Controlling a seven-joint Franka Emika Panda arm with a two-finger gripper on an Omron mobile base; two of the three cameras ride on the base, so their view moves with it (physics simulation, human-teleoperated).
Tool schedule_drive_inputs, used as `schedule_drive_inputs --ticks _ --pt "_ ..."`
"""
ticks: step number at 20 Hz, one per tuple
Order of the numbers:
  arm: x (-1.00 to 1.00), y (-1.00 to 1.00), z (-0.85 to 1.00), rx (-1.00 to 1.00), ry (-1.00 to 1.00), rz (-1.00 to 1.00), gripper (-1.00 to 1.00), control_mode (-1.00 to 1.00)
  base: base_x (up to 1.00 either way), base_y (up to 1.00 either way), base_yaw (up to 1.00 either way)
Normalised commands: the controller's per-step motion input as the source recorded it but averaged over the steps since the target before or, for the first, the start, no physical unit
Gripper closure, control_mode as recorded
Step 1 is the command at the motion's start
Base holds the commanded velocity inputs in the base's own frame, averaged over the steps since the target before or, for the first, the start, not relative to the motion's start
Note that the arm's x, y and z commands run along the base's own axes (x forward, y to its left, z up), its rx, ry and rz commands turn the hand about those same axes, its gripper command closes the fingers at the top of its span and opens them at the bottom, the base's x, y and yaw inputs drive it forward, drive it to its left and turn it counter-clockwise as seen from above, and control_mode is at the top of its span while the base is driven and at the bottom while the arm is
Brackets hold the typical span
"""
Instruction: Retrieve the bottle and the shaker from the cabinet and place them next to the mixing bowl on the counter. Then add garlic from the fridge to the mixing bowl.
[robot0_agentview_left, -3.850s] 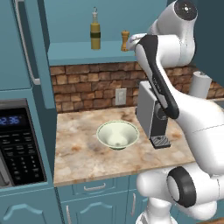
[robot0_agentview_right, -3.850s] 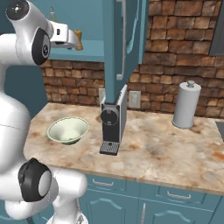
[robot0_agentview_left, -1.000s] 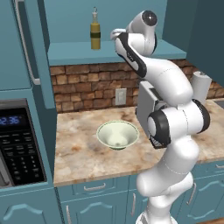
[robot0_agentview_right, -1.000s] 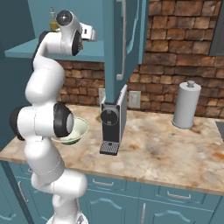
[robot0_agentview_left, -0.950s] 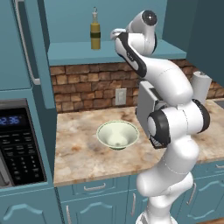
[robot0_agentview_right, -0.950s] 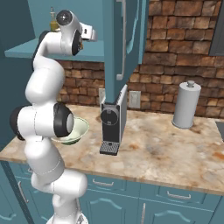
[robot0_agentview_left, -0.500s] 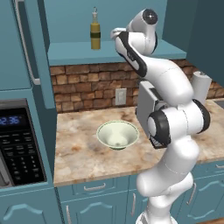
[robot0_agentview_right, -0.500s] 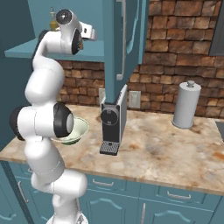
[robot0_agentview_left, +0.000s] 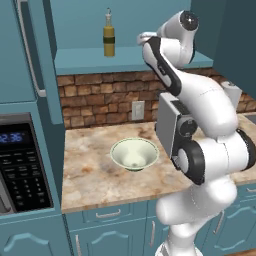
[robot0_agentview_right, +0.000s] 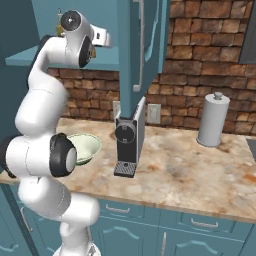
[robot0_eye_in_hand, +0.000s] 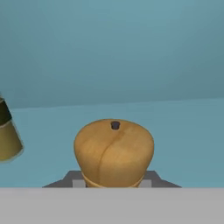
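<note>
The brown wooden shaker stands on the teal cabinet shelf, clamped between the gripper fingers. The olive-yellow bottle stands beside it on that shelf. Below, the mixing bowl rests on the marbled counter.

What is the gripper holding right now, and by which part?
The gripper is shut on the shaker, low on its body below the rounded top, on the cabinet shelf.

You have a dark coffee machine standing against the brick backsplash. Well to its right along that wall stands a paper towel roll; a wall outlet sits just beside the coffee machine. A black microwave stands far left.
</note>
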Motion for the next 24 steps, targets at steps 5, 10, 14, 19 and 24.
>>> schedule_drive_inputs --ticks 5,10,14,19,24 --pt "-1.00 -0.20 -0.13 0.00 -0.06 0.00 1.00 -1.00 0.00 0.00 0.00" --pt "-0.87 0.03 -0.08 0.00 0.00 0.00 1.00 -1.00 0.00 0.00 0.00" --pt "-0.95 0.20 -0.13 0.00 0.00 0.00 1.00 -1.00 0.00 0.00 0.00" --pt "-0.85 0.37 -0.12 -0.01 0.01 -0.06 1.00 -1.00 0.00 0.00 0.00" --pt "-0.73 0.37 -0.13 0.00 0.06 -0.09 1.00 -1.00 0.00 0.00 0.00"
